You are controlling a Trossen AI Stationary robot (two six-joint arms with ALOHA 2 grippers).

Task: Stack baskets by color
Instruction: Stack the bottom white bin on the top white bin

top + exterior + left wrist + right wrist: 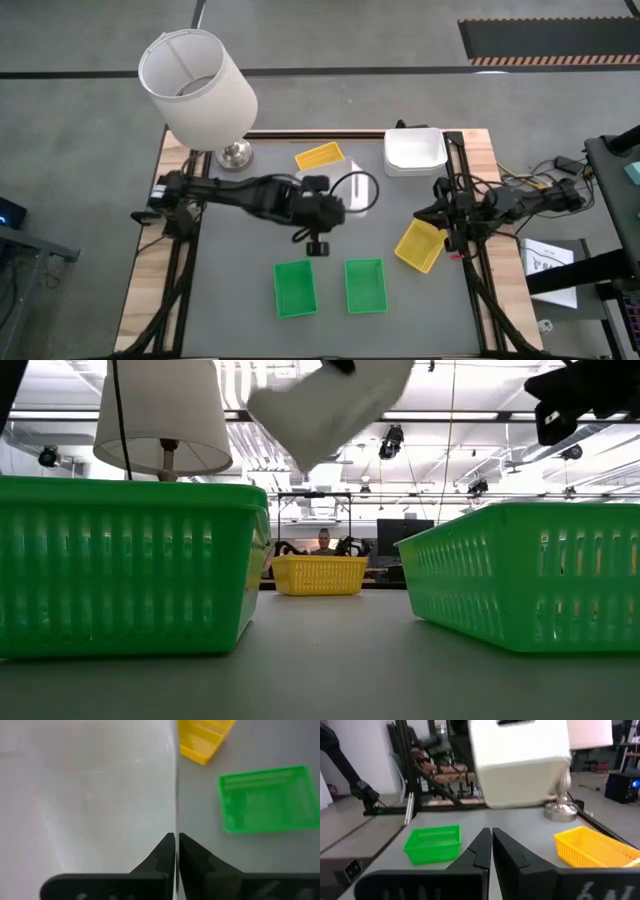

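Observation:
My left gripper (343, 203) hovers over the table's middle, shut on a white basket (520, 765) that hangs tilted in the air (330, 400). More white basket (415, 150) sits at the far right corner. One yellow basket (320, 156) lies at the far middle. Another yellow basket (420, 245) lies near the right edge. Two green baskets (295, 288) (365, 285) stand side by side near the front. My right gripper (491, 834) waits shut at the table's right edge (440, 212), touching nothing. My left gripper pinches a thin wall of the white basket (176, 815) between its two fingers, coming slanting down from the table's left side. The wall's edge runs straight on from the fingertips. The basket is lifted clear of the table and tilted.
A lamp with a white cylindrical shade (197, 88) stands on a metal base (236, 153) at the far left corner. Bare grey table shows between the green baskets and the far yellow one. A person sits far behind the table (325, 541).

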